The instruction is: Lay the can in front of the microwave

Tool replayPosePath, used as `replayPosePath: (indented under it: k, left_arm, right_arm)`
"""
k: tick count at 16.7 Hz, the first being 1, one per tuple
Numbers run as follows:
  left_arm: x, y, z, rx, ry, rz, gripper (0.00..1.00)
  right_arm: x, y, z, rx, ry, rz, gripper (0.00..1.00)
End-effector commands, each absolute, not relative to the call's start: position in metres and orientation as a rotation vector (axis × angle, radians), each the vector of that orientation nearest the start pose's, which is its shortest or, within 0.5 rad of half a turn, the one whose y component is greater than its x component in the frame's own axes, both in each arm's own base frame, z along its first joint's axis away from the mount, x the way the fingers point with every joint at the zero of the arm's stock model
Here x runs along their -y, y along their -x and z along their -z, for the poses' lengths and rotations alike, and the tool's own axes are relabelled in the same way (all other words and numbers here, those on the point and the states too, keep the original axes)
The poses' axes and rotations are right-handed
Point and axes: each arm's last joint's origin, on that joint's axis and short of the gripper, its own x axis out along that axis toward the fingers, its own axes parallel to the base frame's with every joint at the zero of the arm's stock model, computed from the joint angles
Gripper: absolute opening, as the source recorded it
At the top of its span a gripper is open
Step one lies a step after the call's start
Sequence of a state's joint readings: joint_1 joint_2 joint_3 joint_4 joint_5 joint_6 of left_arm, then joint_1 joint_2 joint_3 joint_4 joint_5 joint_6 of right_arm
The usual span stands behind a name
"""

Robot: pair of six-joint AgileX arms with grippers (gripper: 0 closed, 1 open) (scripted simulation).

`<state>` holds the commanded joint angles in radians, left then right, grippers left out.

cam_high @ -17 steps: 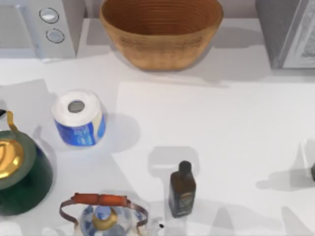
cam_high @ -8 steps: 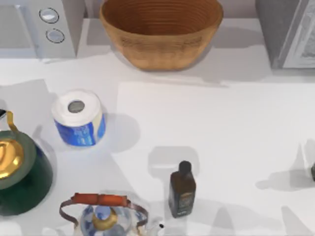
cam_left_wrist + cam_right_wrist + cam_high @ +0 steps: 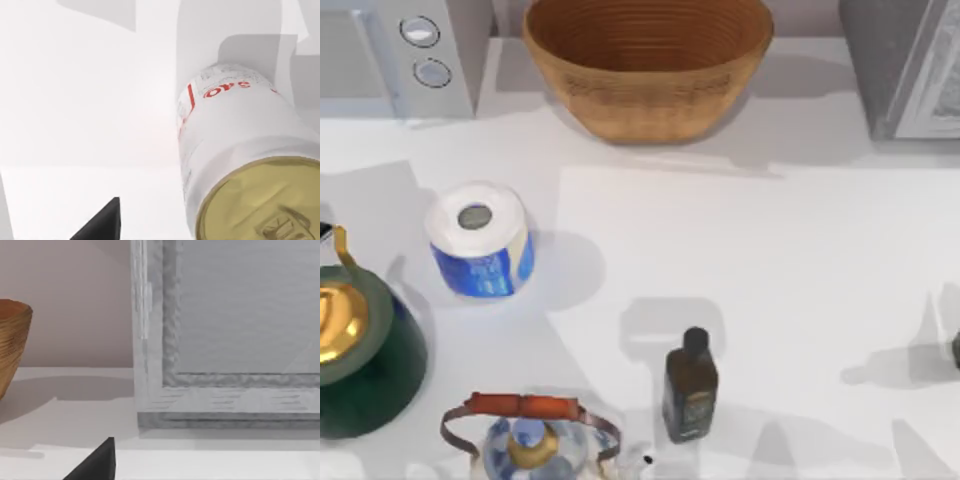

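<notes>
Over the last second nothing in the top view had shifted: the microwave (image 3: 395, 55) sat at the far left corner of the bench (image 3: 740, 260), and the strip in front of it held no can. In the left wrist view the can (image 3: 235, 145) stood close beside the left gripper (image 3: 102, 225), gold lid nearest the camera. Whether that gripper had closed on it could not be told. The right gripper (image 3: 97, 462) waited at the bench's right side, its opening likewise unclear. The carry had probably not begun.
</notes>
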<state>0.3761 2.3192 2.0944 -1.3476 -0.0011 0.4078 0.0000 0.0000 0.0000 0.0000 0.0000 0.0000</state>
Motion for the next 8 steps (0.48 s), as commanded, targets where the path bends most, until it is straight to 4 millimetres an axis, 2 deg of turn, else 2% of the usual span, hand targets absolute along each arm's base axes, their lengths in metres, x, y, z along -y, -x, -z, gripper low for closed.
replayPosePath:
  k: [2,6,8]
  left_arm:
    - [-0.174,-0.424,-0.204,-1.582,-0.017,0.015,1.0]
    - [-0.174,-0.424,-0.234,-1.571,-0.021,0.012,1.0]
    - [-0.173,-0.423,-0.238,-1.572,-0.021,0.013,1.0]
  right_arm:
    - [0.001,-0.106,-0.16,0.0,0.0,0.0,1.0]
    - [0.001,-0.106,-0.16,0.0,0.0,0.0,1.0]
    - [0.001,-0.106,-0.16,0.0,0.0,0.0,1.0]
